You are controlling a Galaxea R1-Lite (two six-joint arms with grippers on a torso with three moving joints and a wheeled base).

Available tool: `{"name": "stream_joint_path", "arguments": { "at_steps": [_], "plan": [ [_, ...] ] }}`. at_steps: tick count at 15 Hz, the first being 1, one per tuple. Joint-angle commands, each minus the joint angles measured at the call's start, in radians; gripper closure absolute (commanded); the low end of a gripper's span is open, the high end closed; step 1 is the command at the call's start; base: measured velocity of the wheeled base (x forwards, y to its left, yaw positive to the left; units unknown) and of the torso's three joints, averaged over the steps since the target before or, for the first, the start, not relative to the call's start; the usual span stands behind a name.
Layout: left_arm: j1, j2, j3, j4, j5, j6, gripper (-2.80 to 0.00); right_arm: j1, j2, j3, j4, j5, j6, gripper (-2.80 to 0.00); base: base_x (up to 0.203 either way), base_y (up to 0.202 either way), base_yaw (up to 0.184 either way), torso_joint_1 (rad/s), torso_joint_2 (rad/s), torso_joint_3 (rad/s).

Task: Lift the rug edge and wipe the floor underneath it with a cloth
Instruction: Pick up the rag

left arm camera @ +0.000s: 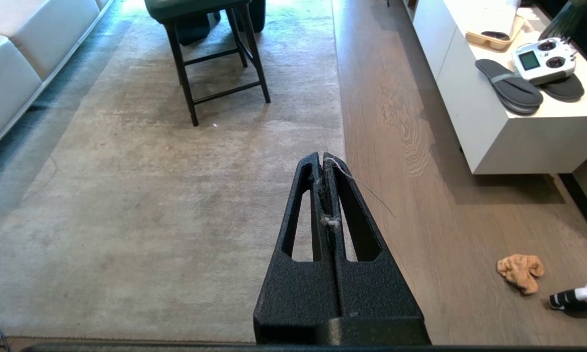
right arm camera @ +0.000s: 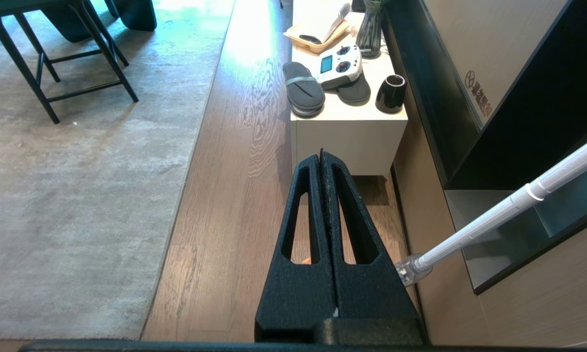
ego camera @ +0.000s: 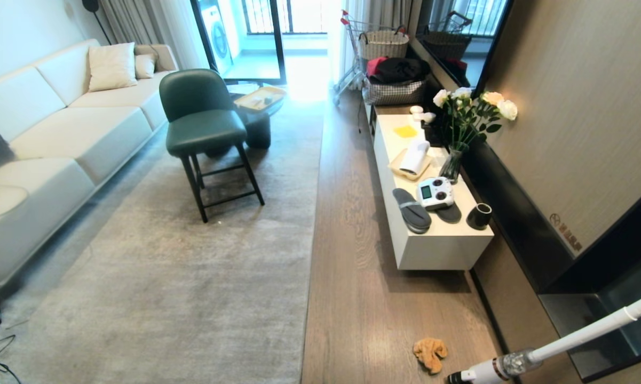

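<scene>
Nothing is begun: both my left gripper [left arm camera: 322,159] and right gripper [right arm camera: 321,155] hang pinched shut and empty above the floor [ego camera: 352,298], so next I must fetch the cloth [ego camera: 430,354], probably nearer my right, lying beyond the flat rug edge [ego camera: 309,266].

Rug edge [ego camera: 314,234] lies flat, running straight along the floor [ego camera: 352,277]. Cloth [ego camera: 430,354] crumpled on bare planks, well apart from rug, just beside white stick vac [ego camera: 544,354] at lower right. Green chair [ego camera: 205,125] on rug, sofa [ego camera: 58,133] left. White cabinet [ego camera: 443,250] right w/ slippers [ego camera: 412,211], remote controller [ego camera: 435,193], black cup [ego camera: 479,216], flower vase [ego camera: 451,164].
</scene>
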Motion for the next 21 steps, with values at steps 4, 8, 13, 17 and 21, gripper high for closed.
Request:
{"name": "stream_joint_path", "arguments": {
  "at_steps": [4,8,13,17,21],
  "plan": [
    [0.0,0.0,0.0,-0.001,0.0,-0.001,0.0,0.0,0.001,0.0,0.0,0.0,0.0,0.0,0.0,0.0,0.0,0.0,0.0,0.0],
    [0.0,0.0,0.0,-0.001,0.0,-0.001,0.0,0.0,0.001,0.0,0.0,0.002,0.0,0.0,0.0,0.0,0.0,0.0,0.0,0.0],
    [0.001,0.0,0.0,0.001,0.0,0.0,0.0,0.0,0.001,0.0,0.0,0.0,0.0,0.0,0.0,0.0,0.0,0.0,0.0,0.0],
    [0.001,0.0,0.0,-0.001,0.0,-0.001,0.0,0.0,0.001,0.0,0.0,0.0,0.0,0.0,0.0,0.0,0.0,0.0,0.0,0.0],
    [0.001,0.0,0.0,0.001,0.0,-0.002,0.0,0.0,0.001,0.0,0.0,0.0,0.0,0.0,0.0,0.0,0.0,0.0,0.0,0.0]
  ]
}}
